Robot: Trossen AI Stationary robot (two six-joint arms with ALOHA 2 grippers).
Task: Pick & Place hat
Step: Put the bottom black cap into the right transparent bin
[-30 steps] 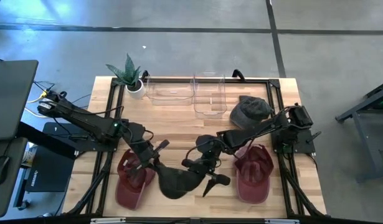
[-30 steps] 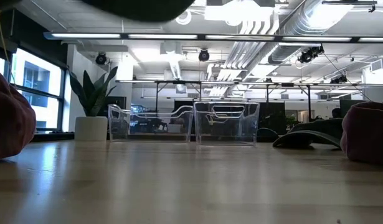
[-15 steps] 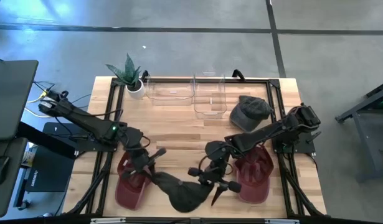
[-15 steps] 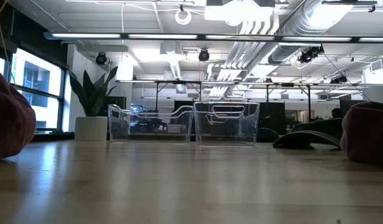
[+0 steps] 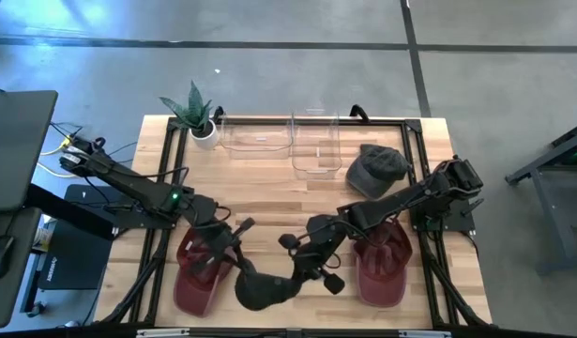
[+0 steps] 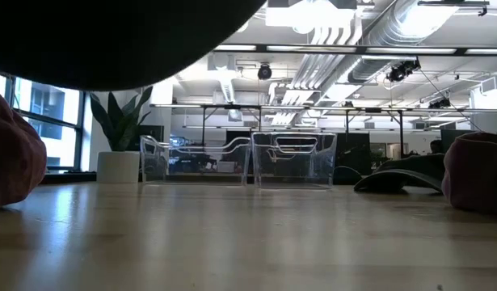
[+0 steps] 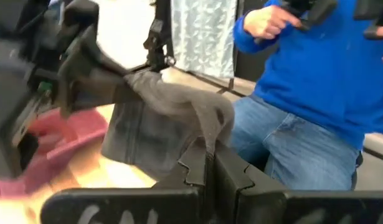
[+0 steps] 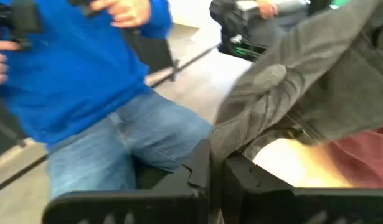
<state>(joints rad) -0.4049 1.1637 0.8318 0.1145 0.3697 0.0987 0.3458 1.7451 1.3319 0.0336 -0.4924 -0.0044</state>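
A dark grey hat (image 5: 265,287) hangs over the table's near edge, between my two grippers. My left gripper (image 5: 237,257) is shut on its left part and my right gripper (image 5: 301,270) is shut on its right part. In the low view the hat (image 6: 111,40) shows as a dark mass at the top. A maroon hat (image 5: 198,270) lies on the table under the left arm, and another maroon hat (image 5: 382,259) lies under the right arm. A grey hat (image 5: 376,167) rests at the far right. My left gripper pinches a gathered fold of the hat's grey cloth (image 7: 207,142) between its two shut fingers, which come nearly level from the table's left. The hat stretches away from the fingers, clear of the table. My right gripper pinches the hat's grey edge (image 8: 231,138) between its two shut fingers, which come slanting from the table's right. The cloth rises from the fingers and is lifted clear of the table.
Two clear plastic containers (image 5: 256,137) (image 5: 316,146) stand at the far edge, next to a potted plant (image 5: 196,115) at the far left. A person in a blue top (image 7: 316,68) sits just beyond the table's near edge. Bare wood lies mid-table.
My right gripper has shut from wide open and taken hold of the hat's right side, shifting slightly toward the left gripper. The hat has sagged between the two grippers and now fills the top of the low view.
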